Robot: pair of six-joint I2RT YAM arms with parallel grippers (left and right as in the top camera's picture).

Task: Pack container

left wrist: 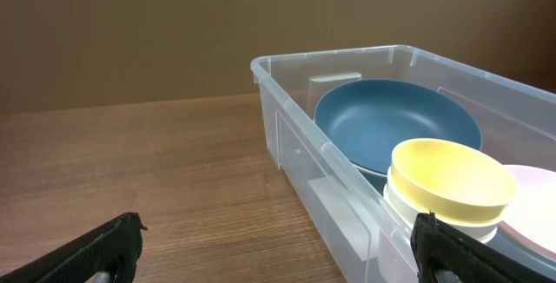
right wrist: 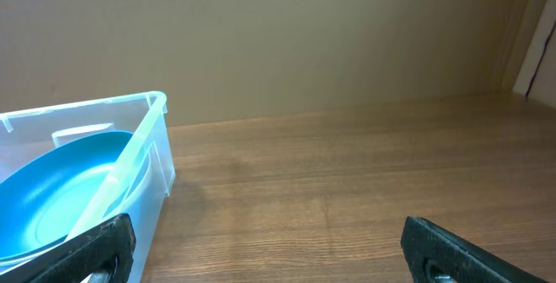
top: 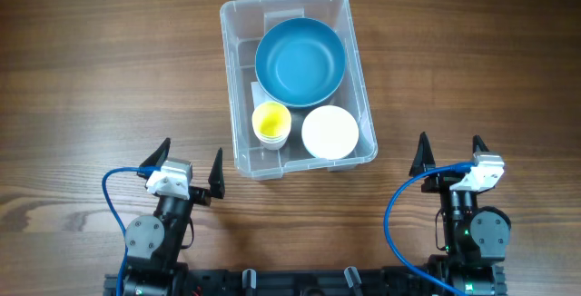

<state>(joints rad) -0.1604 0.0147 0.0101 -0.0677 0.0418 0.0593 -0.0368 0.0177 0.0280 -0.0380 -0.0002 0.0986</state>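
The left gripper point(top: 192, 154) stands with its two black fingers spread wide. It holds nothing and touches nothing. In the left wrist view its fingertips point(left wrist: 109, 246) sit at the two lower corners of the picture, with bare wood and part of the container between them. The left arm is folded back low over its base near the tabletop's near edge. Its wrist points toward the far edge, and a blue cable point(top: 111, 196) loops out on its left.

The container point(top: 232, 87) sits on the table point(top: 91, 69) around the middle of its width, nearer the far edge than the arms, and turned slightly out of square. Its near short end lies ahead of the gap between the two grippers, apart from both. Inside, a blue bowl point(top: 300, 60) fills the far half. At the near end, a yellow cup point(top: 270, 121) is nested in a white one on the left and a white bowl point(top: 329, 132) sits on the right. From the left wrist, the container's near left corner is just ahead and to the right of the fingers.

The right gripper point(top: 449, 146) is likewise spread wide and empty, its fingertips point(right wrist: 87, 246) framing bare tabletop in the right wrist view. The right arm is folded back in the same way as the left, with a second blue cable point(top: 399, 207) curving on its left.

Open wood runs along both long sides of the container to the table's left and right edges. There is also a strip of it between each gripper and the container's near end.
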